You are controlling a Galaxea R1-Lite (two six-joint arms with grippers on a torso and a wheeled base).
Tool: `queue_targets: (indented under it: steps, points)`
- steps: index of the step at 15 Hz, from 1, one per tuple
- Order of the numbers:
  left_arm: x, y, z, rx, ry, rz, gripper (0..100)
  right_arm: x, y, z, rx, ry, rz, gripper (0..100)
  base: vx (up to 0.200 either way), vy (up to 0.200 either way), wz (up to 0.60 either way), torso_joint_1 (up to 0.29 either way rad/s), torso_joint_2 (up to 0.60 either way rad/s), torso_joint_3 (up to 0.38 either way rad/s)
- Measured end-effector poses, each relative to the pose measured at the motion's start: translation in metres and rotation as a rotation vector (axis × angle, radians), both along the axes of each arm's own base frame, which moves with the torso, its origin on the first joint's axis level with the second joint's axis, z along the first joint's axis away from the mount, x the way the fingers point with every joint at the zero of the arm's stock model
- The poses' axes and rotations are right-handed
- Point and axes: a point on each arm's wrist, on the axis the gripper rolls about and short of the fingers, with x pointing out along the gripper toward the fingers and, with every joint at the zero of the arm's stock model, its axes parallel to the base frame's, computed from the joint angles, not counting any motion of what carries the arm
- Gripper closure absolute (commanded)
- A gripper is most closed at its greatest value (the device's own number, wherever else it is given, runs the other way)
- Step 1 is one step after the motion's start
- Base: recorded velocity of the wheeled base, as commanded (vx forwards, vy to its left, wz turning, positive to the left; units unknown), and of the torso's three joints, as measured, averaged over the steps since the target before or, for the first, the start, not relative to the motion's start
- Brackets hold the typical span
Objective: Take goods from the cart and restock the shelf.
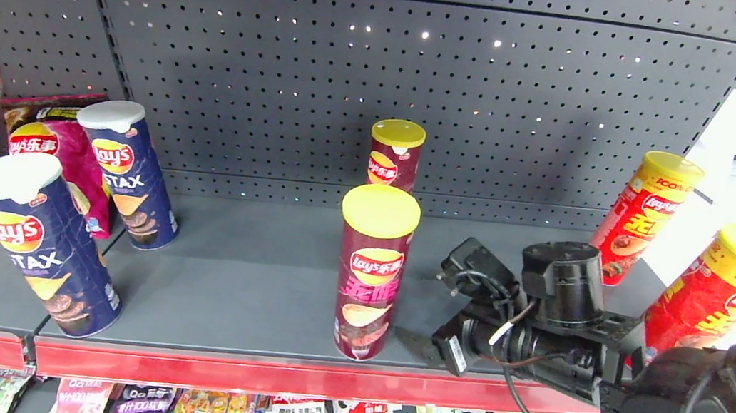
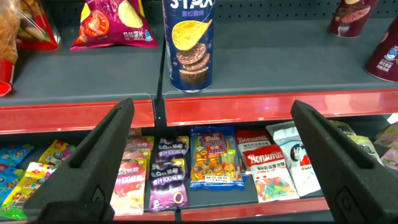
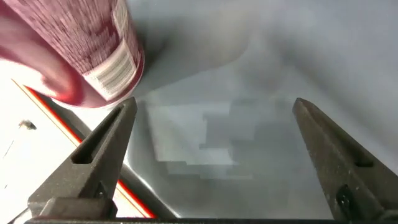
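now right gripper [image 1: 431, 309] is tilted down, jaws wide, just beside the maroon can [image 1: 373, 272]

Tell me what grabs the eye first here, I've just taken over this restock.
A maroon can with a yellow lid stands at the front middle of the shelf. The open right gripper is close beside it on the robot's right, not around it. Two red cans mark the shelf's right end, and two blue cans mark the left.
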Motion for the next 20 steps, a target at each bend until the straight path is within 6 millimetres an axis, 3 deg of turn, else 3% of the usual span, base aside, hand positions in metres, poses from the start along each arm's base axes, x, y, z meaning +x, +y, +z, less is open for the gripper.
queue_targets:
  steps: [5, 7, 12, 17, 20]
  points:
    - [0.000, 0.000, 0.000, 0.000, 0.000, 0.000, 0, -0.037, -0.026, 0.026, 0.049, -0.055, 0.005, 0, 0.000, 0.000, 0.00, 0.000, 0.00, 0.000]
    - [0.000, 0.000, 0.000, 0.000, 0.000, 0.000, 0, -0.061, -0.042, 0.042, 0.081, -0.095, 0.009, 0, 0.000, 0.000, 0.00, 0.000, 0.00, 0.000]
    - [0.000, 0.000, 0.000, 0.000, 0.000, 0.000, 0, -0.130, -0.097, 0.060, 0.144, -0.146, 0.023, 0, 0.000, 0.000, 0.00, 0.000, 0.00, 0.000]
    - [0.000, 0.000, 0.000, 0.000, 0.000, 0.000, 0, -0.186, -0.149, 0.055, 0.175, -0.184, -0.070, 0, 0.000, 0.000, 0.00, 0.000, 0.00, 0.000]
    - [0.000, 0.000, 0.000, 0.000, 0.000, 0.000, 0, -0.211, -0.166, 0.048, 0.192, -0.241, -0.173, 0, 0.000, 0.000, 0.00, 0.000, 0.00, 0.000]
